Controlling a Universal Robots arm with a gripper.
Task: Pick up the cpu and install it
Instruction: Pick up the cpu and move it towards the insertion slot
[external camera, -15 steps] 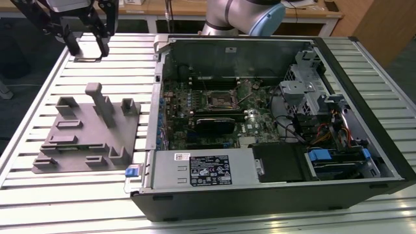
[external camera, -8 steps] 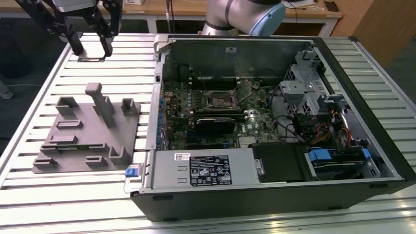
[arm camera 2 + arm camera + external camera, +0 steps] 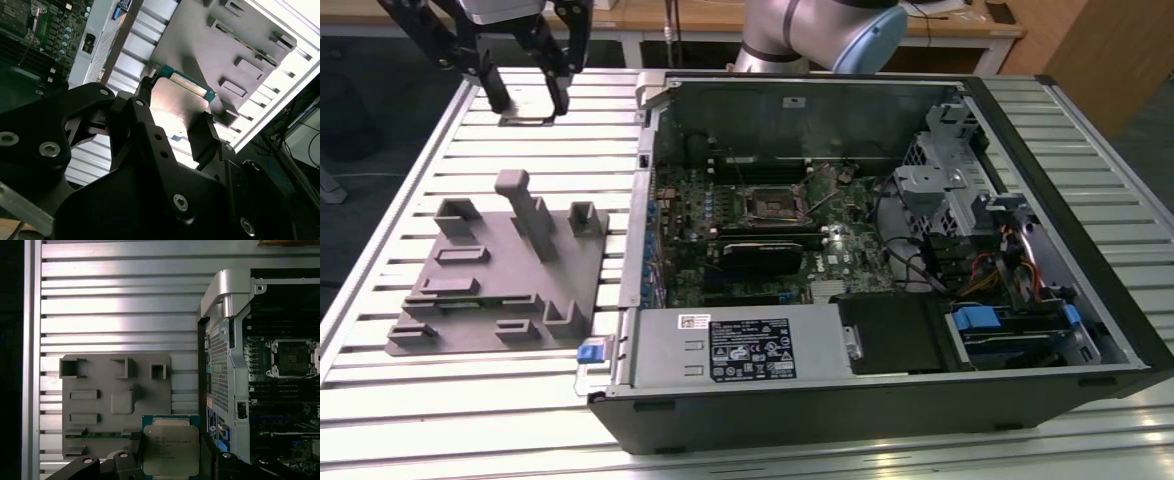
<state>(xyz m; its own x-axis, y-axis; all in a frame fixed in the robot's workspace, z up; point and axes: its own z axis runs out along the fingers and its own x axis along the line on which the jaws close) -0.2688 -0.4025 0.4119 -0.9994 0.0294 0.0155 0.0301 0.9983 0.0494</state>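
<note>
My gripper (image 3: pixel 527 108) hangs above the slatted table at the far end of the exterior view's left, beyond the grey fixture (image 3: pixel 494 270). It is shut on the cpu (image 3: pixel 170 450), a flat square chip with a silvery top and a thin green edge. In both wrist views a black finger presses on each of two opposite sides of the chip (image 3: pixel 180 97). In the exterior view the cpu (image 3: pixel 527 119) shows as a thin grey plate between the fingertips. The square metal-framed socket (image 3: pixel 767 205) sits open on the motherboard inside the case, well apart from the gripper.
The open computer case (image 3: pixel 881 400) lies on its side at the exterior view's right, with drive cages, cables and a black heatsink block (image 3: pixel 767 255) inside. The grey fixture (image 3: pixel 115 400) with its slots and upright posts lies below the gripper. The arm's base (image 3: pixel 814 30) stands behind the case.
</note>
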